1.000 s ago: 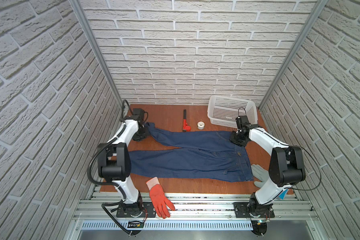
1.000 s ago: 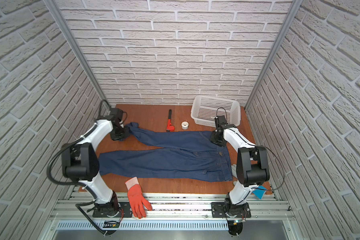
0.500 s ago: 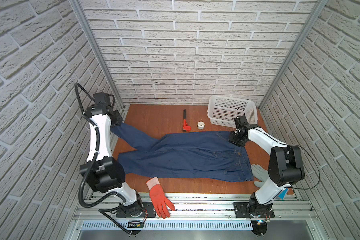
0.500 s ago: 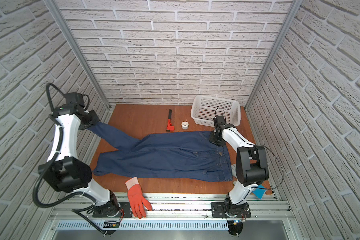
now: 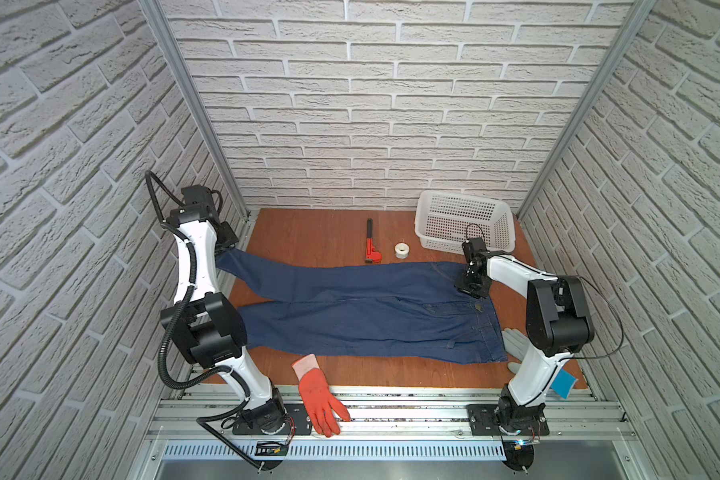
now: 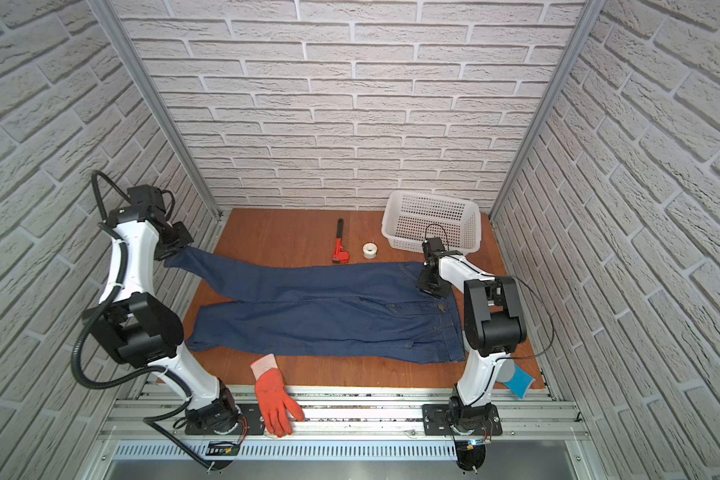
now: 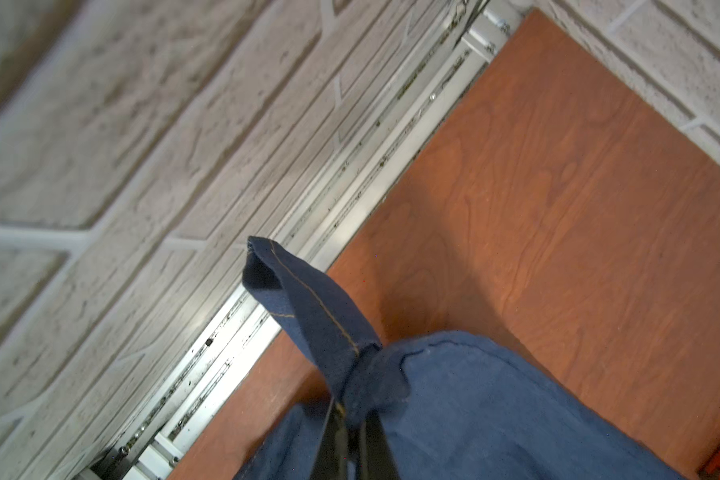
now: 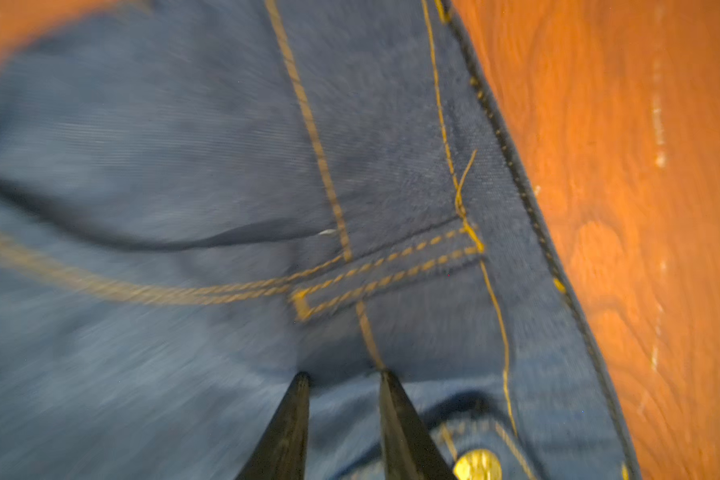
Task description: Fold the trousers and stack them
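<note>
Trousers (image 5: 371,316) were soft, heavy, limp denim, best taken at firm edges. Left gripper (image 7: 352,415) was clamped on 1 hem (image 7: 292,291); right gripper (image 8: 344,376) jaws stood slightly apart at the waistband (image 8: 495,187), pinch unclear.

No text, label, brand, number or sign is showing legibly in any view. The brass waist button (image 8: 477,465) on the trousers (image 8: 192,166) is showing too blurred for any marking to be read.
</note>
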### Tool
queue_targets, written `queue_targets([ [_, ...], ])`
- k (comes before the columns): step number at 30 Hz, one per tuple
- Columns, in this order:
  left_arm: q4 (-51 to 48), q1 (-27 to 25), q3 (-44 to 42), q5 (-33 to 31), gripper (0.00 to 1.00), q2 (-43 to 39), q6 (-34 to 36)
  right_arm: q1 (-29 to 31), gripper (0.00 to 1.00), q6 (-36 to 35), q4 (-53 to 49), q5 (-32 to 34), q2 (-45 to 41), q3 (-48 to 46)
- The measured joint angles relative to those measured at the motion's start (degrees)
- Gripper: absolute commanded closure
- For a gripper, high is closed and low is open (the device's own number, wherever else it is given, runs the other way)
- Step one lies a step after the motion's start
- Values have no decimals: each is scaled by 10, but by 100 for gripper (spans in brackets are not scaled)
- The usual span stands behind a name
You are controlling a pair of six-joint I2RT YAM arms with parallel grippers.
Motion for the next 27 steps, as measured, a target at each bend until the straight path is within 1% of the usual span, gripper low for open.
queue_targets([
  [5,2,2,23,16,100,50,0,-14,69,1,8,16,4,5],
  [14,13,-18,42,64,100,130,0,-74,68,25,18,25,6,5],
  [16,16,-28,53,74,100,142,0,-82,64,27,18,27,5,5],
  [18,17,-35,67,83,100,151,1,-85,57,26,18,26,1,3],
  [19,18,-38,73,86,94,155,1,-86,53,25,17,24,-3,1],
  [20,19,-41,77,89,85,158,2,-87,50,22,16,21,-9,-1],
  [21,23,-44,78,92,71,158,4,-87,47,21,15,17,-17,-3],
  [22,25,-47,78,94,60,158,4,-87,45,18,13,11,-28,-3],
  [23,27,-49,78,97,52,158,6,-87,44,16,13,7,-38,-3],
  [25,36,-50,71,98,40,154,4,-88,43,15,9,3,-63,3],
  [27,40,-49,55,94,32,141,3,-88,43,12,6,2,-72,20],
])
